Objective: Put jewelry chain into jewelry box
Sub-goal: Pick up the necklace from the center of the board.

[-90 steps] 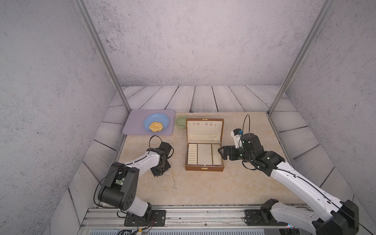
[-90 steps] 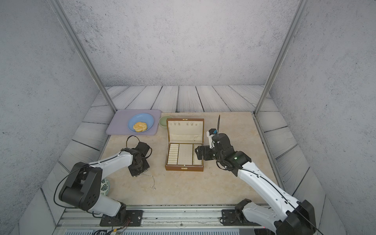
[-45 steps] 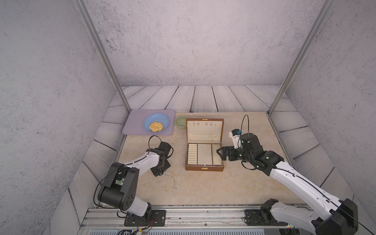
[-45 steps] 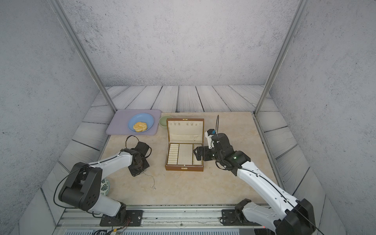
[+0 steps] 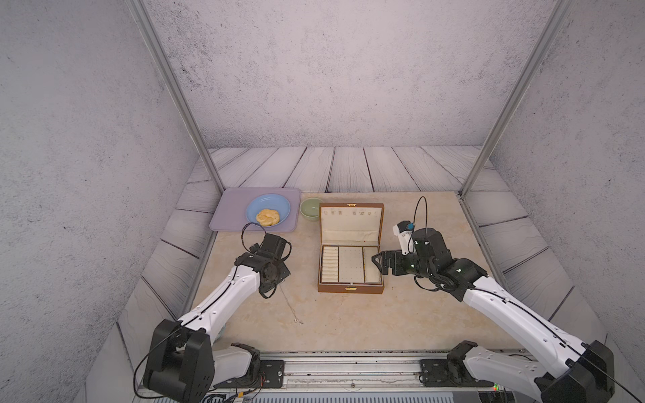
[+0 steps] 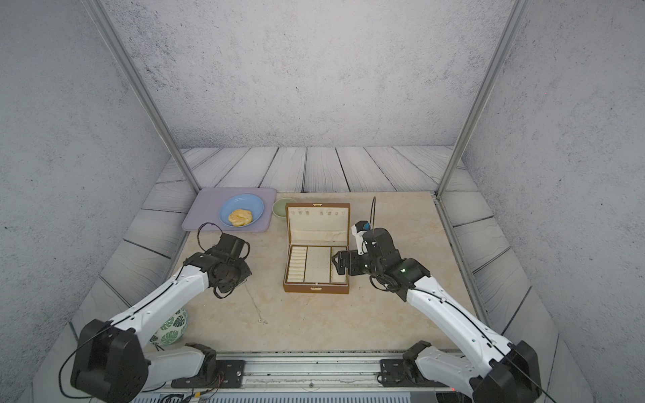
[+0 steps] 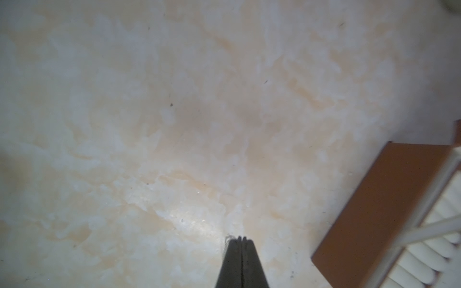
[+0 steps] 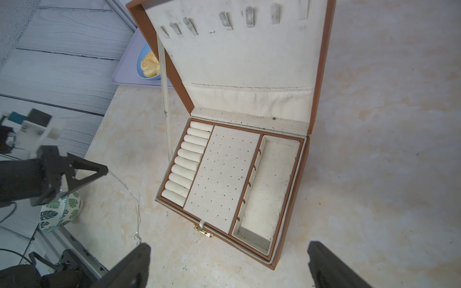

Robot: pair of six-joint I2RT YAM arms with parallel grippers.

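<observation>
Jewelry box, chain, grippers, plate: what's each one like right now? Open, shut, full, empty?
jewelry box, open, lid up, compartments empty
jewelry chain, one end pinched, rest trailing onto the table
left gripper, shut on the jewelry chain
right gripper, open, holding nothing
blue plate, holds a pastry
green bowl, upright, looks empty

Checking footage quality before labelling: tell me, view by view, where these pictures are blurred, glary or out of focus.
Left wrist: soft throughout, box edge smeared, glare on the table beside the shut left pincer. Right wrist: box sharp, chain traceable, open right pincer blurred at the frame edge. Both top views: even light, crisp, chain a faint line.
</observation>
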